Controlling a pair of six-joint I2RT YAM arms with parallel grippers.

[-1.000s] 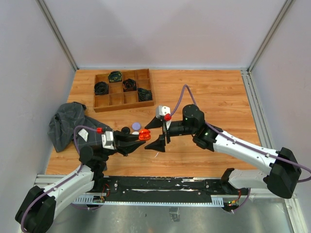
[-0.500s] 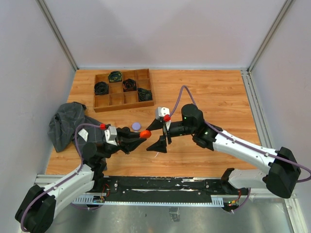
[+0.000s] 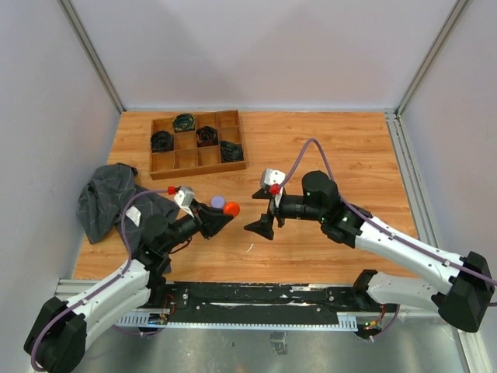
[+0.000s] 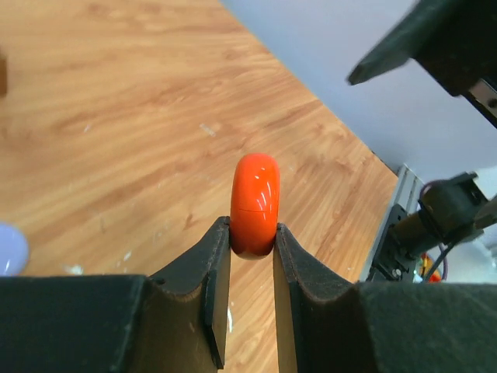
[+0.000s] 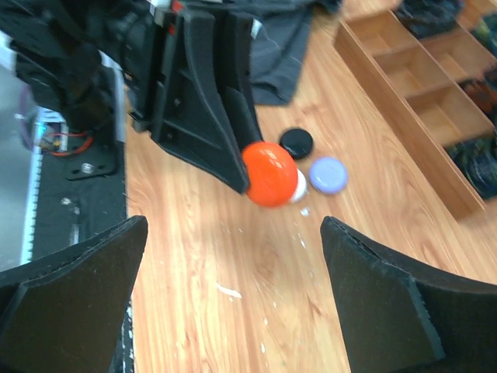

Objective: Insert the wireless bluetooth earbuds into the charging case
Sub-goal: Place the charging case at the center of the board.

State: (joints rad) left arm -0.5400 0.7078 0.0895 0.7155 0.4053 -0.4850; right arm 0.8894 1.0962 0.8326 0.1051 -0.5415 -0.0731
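1. Check the left gripper (image 3: 224, 215). Its two fingers are clamped on the orange-red round case (image 4: 255, 198) and grip it edge-on by its lower part. The shell is glossy, with one seam line round its rim. You cannot read any lettering on it. The case is held off the table (image 3: 334, 148), on the near side of the wooden tray (image 3: 198, 172), just past the tray's near right corner.

2. Check the right gripper (image 3: 259, 210). Its fingers are spread wide apart and hold nothing. It faces the case from the right without touching it, and it sits farther from the tray's right wall than the case does.

3. The earbuds are too small to tell in these views.

4. Between the tray's near rim and the case, a lavender puck (image 5: 328, 174) and a black puck (image 5: 296, 142) lie on the table. A white piece (image 5: 300, 186) is partly hidden behind the case.

5. A dark cloth (image 3: 109, 198) lies off the tray's near left corner. Four tray compartments hold dark bundles (image 3: 162, 141).

6. For open room, bare wood runs from the tray's right wall to the metal rail (image 3: 397, 163) at the table's right edge.
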